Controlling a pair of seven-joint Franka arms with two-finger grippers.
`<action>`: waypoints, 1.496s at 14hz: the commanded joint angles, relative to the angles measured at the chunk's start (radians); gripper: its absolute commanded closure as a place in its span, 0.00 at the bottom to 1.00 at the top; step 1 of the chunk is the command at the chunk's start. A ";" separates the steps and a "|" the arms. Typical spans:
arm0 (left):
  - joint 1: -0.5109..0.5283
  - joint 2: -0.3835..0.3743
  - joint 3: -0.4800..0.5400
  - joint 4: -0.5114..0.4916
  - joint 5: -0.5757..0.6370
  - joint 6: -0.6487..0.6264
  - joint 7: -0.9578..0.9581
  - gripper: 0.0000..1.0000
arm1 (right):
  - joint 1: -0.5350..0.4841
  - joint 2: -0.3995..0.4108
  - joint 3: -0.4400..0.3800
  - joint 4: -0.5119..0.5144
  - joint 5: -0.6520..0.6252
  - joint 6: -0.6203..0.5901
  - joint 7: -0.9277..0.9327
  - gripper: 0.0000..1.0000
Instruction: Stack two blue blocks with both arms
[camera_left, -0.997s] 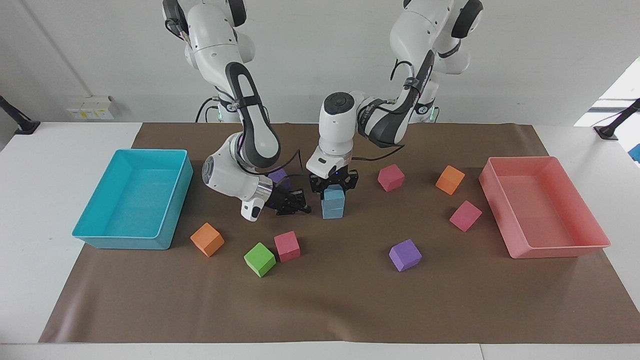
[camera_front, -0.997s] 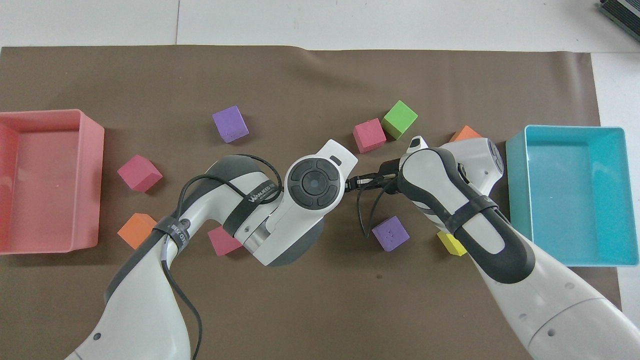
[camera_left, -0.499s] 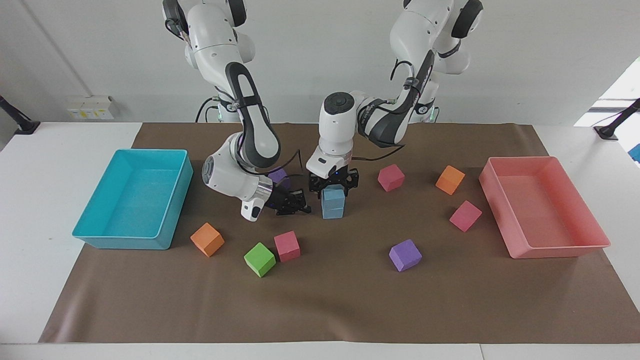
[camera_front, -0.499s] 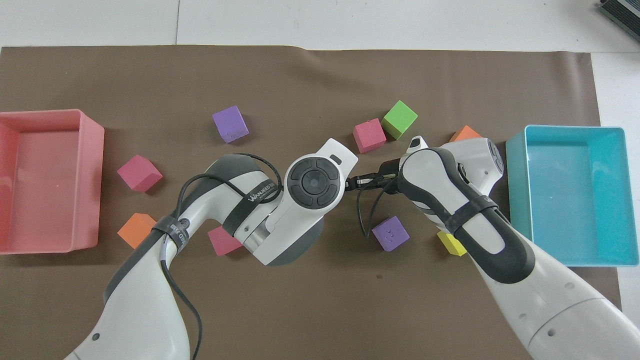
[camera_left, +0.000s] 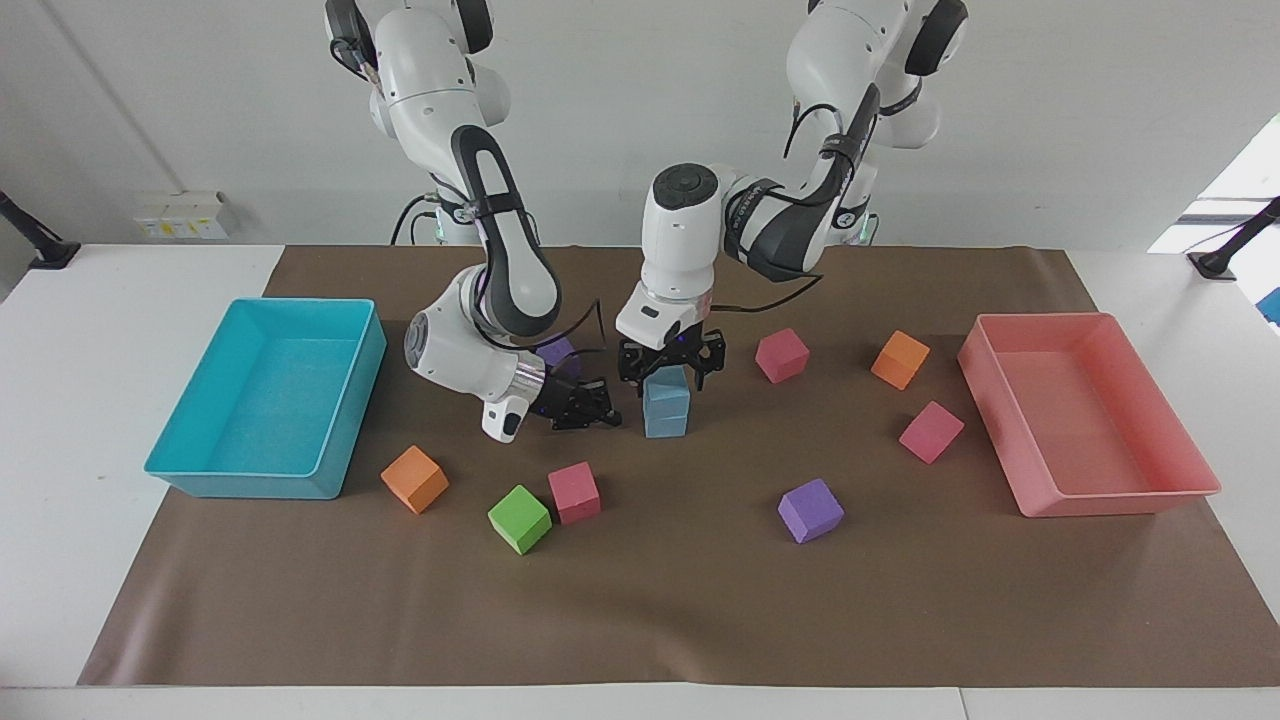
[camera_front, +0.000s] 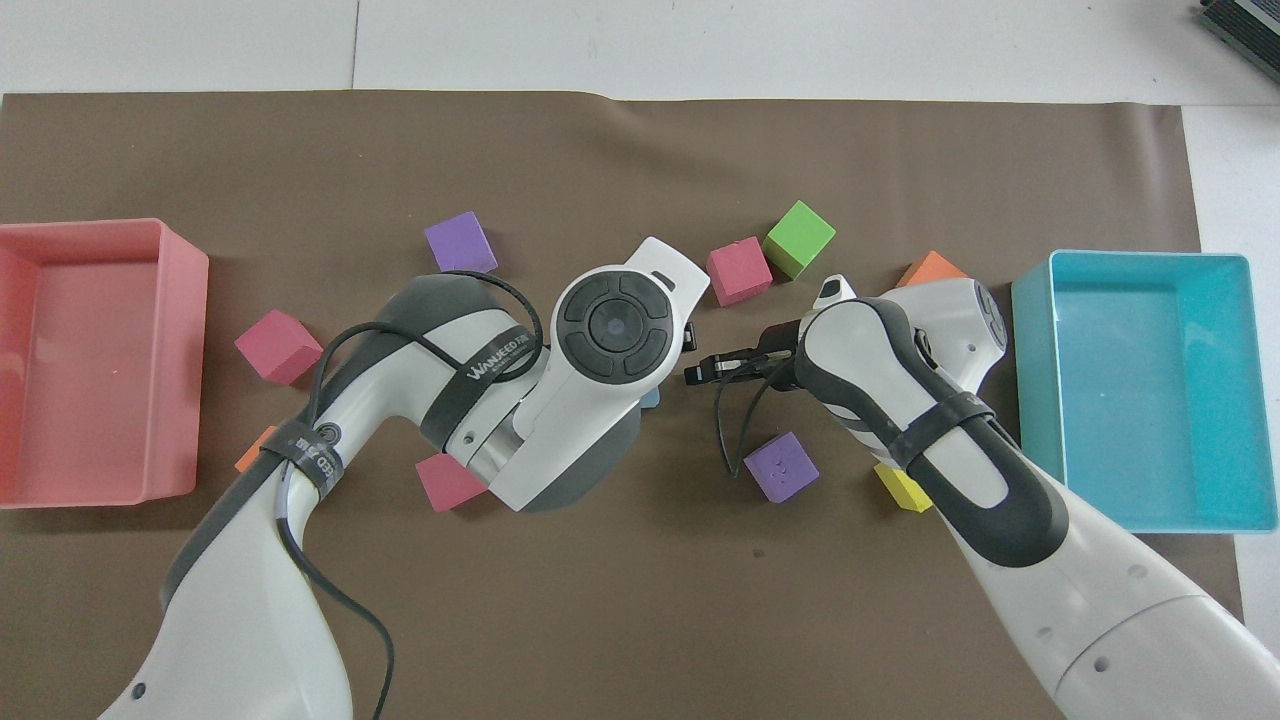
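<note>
While the facing view shows the two blue blocks (camera_left: 666, 403) already stacked near the middle of the brown mat (camera_left: 700, 600), the left gripper (camera_left: 668, 368) sits just above the upper one, fingers spread and not clamping it. The right gripper (camera_left: 585, 405) waits beside the stack, closed on nothing. What looks left is only pulling clear.

From overhead, the left arm hides the stack — just a blue sliver peeks out; the right gripper (camera_front: 705, 369) points toward it.
</note>
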 joint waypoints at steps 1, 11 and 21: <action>0.039 -0.059 -0.001 -0.002 0.021 -0.077 0.025 0.03 | -0.011 -0.024 0.003 -0.030 0.018 0.019 -0.059 1.00; 0.338 -0.251 0.004 0.000 -0.094 -0.315 0.496 0.00 | -0.033 -0.066 -0.007 -0.025 0.009 0.006 -0.040 1.00; 0.538 -0.291 0.009 0.107 -0.134 -0.543 0.700 0.00 | -0.108 -0.241 -0.017 0.015 -0.607 -0.023 0.323 0.00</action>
